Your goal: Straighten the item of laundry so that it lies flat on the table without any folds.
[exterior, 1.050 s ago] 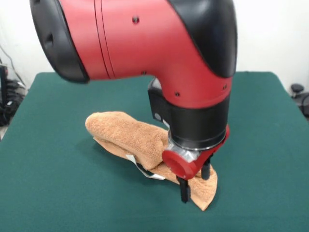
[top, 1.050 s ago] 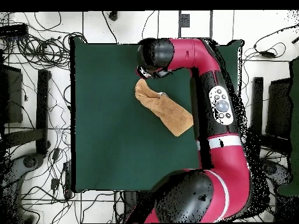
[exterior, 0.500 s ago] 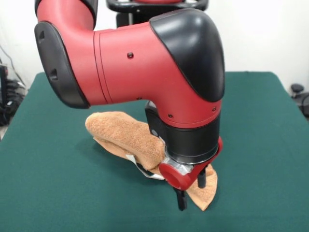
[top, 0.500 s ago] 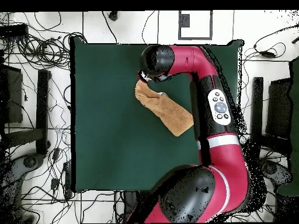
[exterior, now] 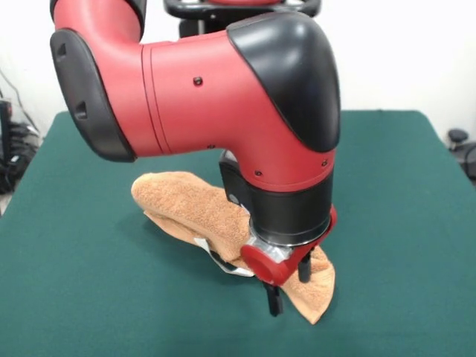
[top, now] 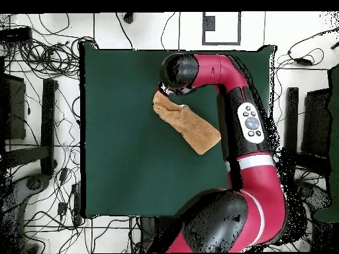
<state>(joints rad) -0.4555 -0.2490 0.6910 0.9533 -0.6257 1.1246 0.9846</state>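
Positioned low over the towel [exterior: 216, 216], at its end nearest the front camera: the gripper [exterior: 288, 286], with two dark fingers [exterior: 274, 299] spread apart, one on either side of the towel's corner. Released, then, and not yet closed on the cloth (a fair guess: lined up to pinch that corner and draw it outward). Cannot tell whether the fingertips touch the felt.

Lying bunched and rolled into a long hump, the towel, running away from the gripper toward the far-left of the front view; several layers stacked on one another, a small white tag [exterior: 223, 262] poking out just beside the gripper. Clearly still folded, so most of the straightening left to do, judging by the shape. In the overhead view, seen as a slanted oblong [top: 186, 123] with one end tucked under the arm's wrist.

Underneath, the dark green table [exterior: 74, 297], plain and much wider than the towel, with open felt on all sides of the gripper for spreading. Beyond the table's edges, a white tiled floor [top: 40, 66] strewn with black cables; a white wall behind in the front view.
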